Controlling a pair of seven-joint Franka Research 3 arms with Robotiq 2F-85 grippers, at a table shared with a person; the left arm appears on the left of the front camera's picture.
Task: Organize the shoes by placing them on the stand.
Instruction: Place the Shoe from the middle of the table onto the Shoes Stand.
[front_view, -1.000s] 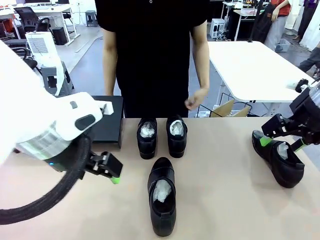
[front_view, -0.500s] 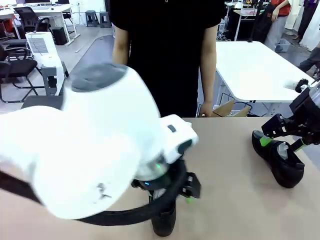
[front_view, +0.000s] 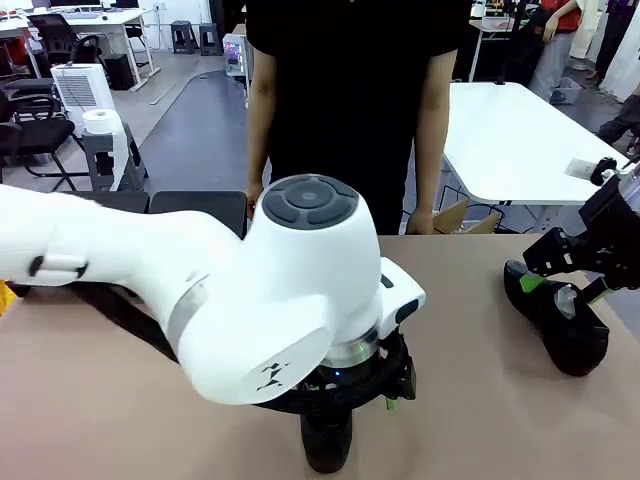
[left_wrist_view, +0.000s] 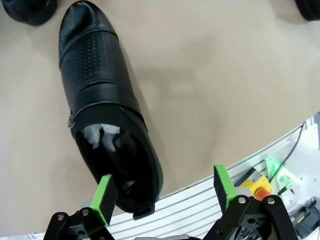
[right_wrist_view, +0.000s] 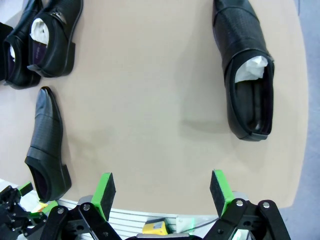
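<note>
In the front view the left arm (front_view: 270, 300) reaches across the middle of the tan surface (front_view: 470, 400). The left fingers (front_view: 391, 399) hang toward 6 o'clock just above the middle shoe (front_view: 326, 445), one end of which pokes out beneath the wrist; from here their spread cannot be told. At 3 o'clock the right fingers (front_view: 531, 283) stand wide apart over one end of the right-hand shoe (front_view: 568, 335), which lies on the surface near its right edge. The stand (front_view: 200, 208) sits at 10 o'clock behind the left arm, close to a person (front_view: 350, 90) in black at the far side. In the left wrist view the left fingers (left_wrist_view: 104, 194) are released, wide apart and gripping nothing. The middle shoe (left_wrist_view: 102, 110) lies flat on the surface, toe toward 11 o'clock, its heel end at 6 o'clock between the pads and closest to the pad at 7 o'clock; contact cannot be judged. In the right wrist view the right fingers (right_wrist_view: 106, 191) are likewise released, with bare surface between them. The right-hand shoe (right_wrist_view: 247, 75), stuffed with white paper, lies at 1 o'clock, apart from the pads. The middle shoe (right_wrist_view: 47, 145) lies at 9 o'clock, and a pair of shoes (right_wrist_view: 52, 35) lies side by side at 11 o'clock.
</note>
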